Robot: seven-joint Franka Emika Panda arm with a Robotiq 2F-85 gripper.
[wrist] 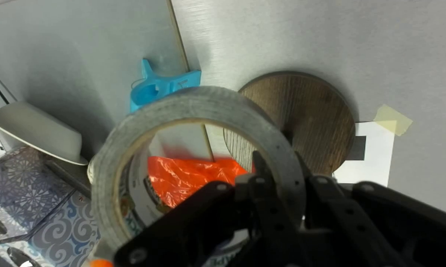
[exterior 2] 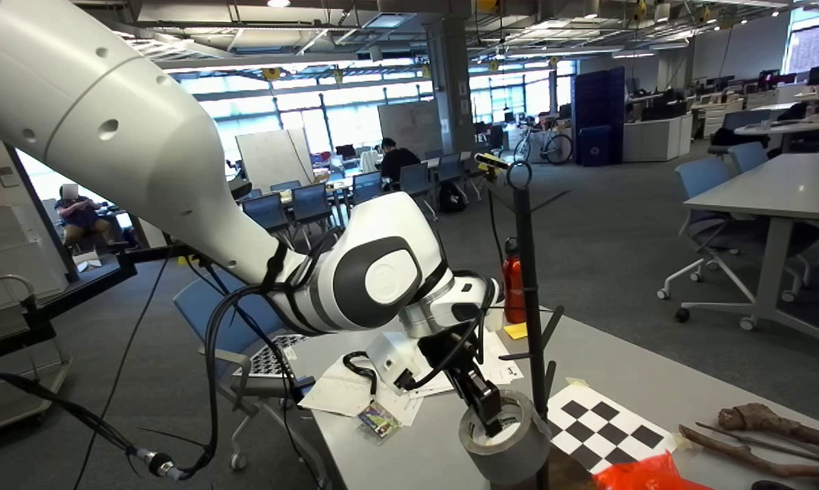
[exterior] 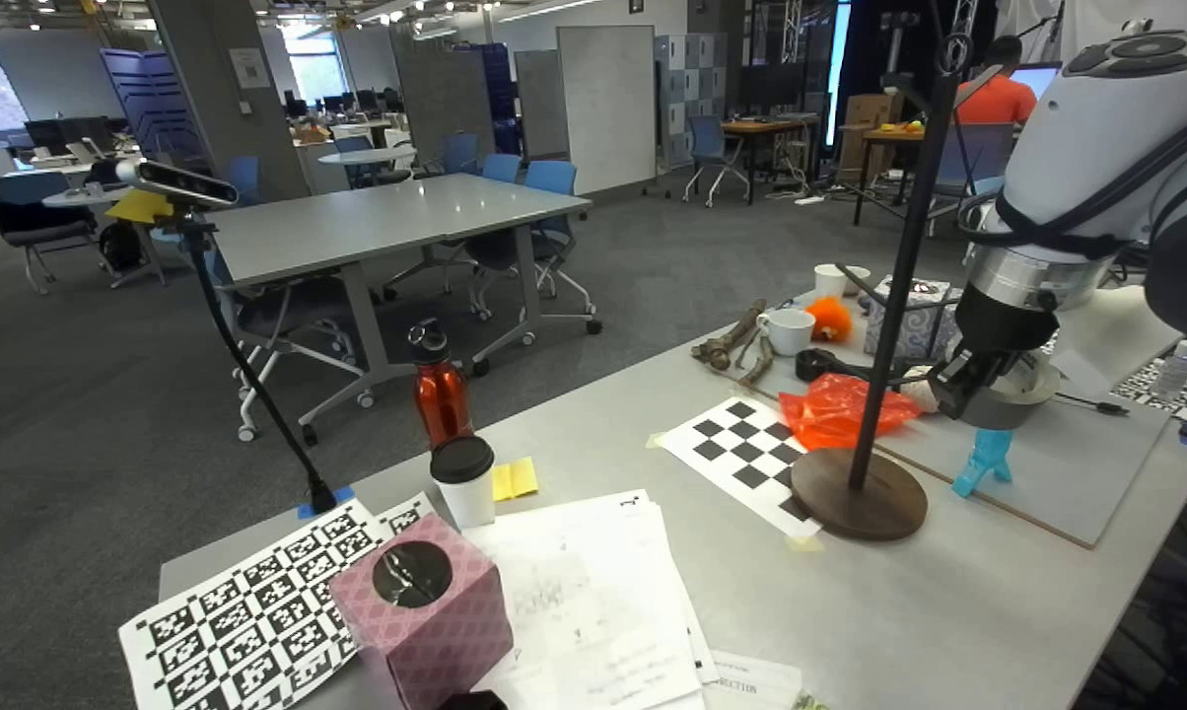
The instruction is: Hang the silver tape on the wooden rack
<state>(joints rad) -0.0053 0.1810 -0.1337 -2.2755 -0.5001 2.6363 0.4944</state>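
Note:
The silver tape (exterior: 1015, 402) is a thick grey ring held up off the table. It also shows in an exterior view (exterior 2: 511, 466) and in the wrist view (wrist: 208, 102). My gripper (wrist: 276, 161) is shut on the tape's wall, one finger inside the hollow and one outside. The gripper also shows in both exterior views (exterior: 953, 390) (exterior 2: 492, 425). The wooden rack (exterior: 892, 325) stands upright beside the tape, with its side pegs and round brown base. Its pole (exterior 2: 532, 306) is partly covered low down by the tape. In the wrist view the tape overlaps the base (wrist: 319, 122).
A blue stand (exterior: 988, 459) is below the tape, near the grey board's edge. An orange-red plastic bag (exterior: 840, 409) and a checkerboard sheet (exterior: 741, 454) lie beside the rack base. A white cup (exterior: 789, 333), sticks (exterior: 736, 340) and a patterned tissue box (exterior: 909, 325) stand farther back.

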